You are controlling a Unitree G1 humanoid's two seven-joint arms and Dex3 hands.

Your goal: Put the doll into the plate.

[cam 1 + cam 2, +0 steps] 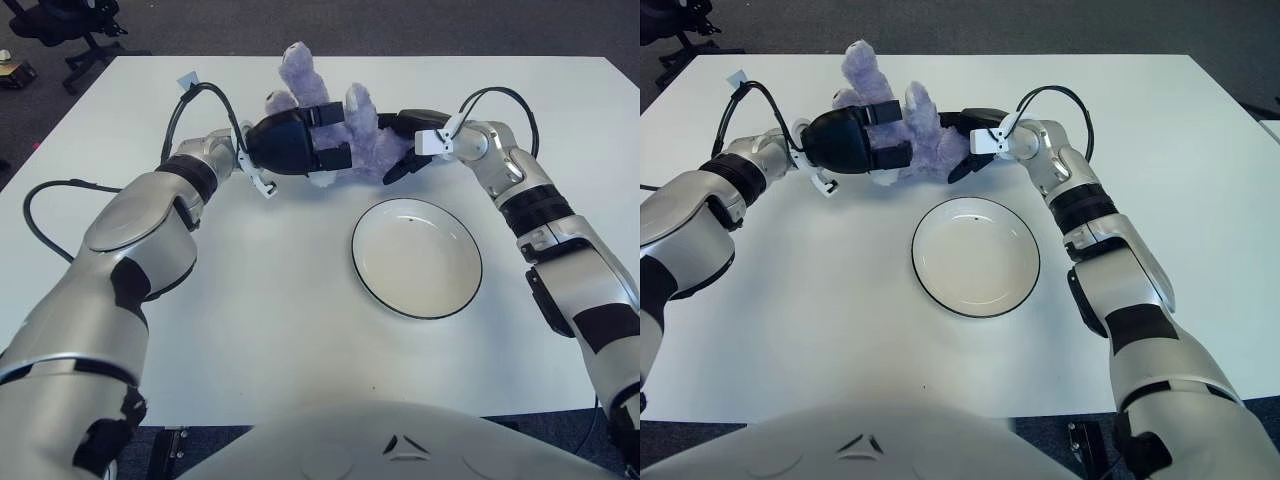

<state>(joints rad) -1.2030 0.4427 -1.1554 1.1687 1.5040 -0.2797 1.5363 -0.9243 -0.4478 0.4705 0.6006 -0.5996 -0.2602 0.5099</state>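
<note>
A wide white rectangular tabletop (300, 330) fills most of the view under even, soft light. Around it lies dark grey carpeted floor (420, 25). At the far left corner stands a black office chair with a wheeled star base (70, 25), beside a small yellowish object (14, 72) on the floor.

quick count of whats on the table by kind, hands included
doll, purple plush, held in the left hand: 1
plate, white with a dark rim, nothing in it: 1
robot hands: 2, the left robot hand and the right robot hand, one on each side of the doll
total: 4
</note>
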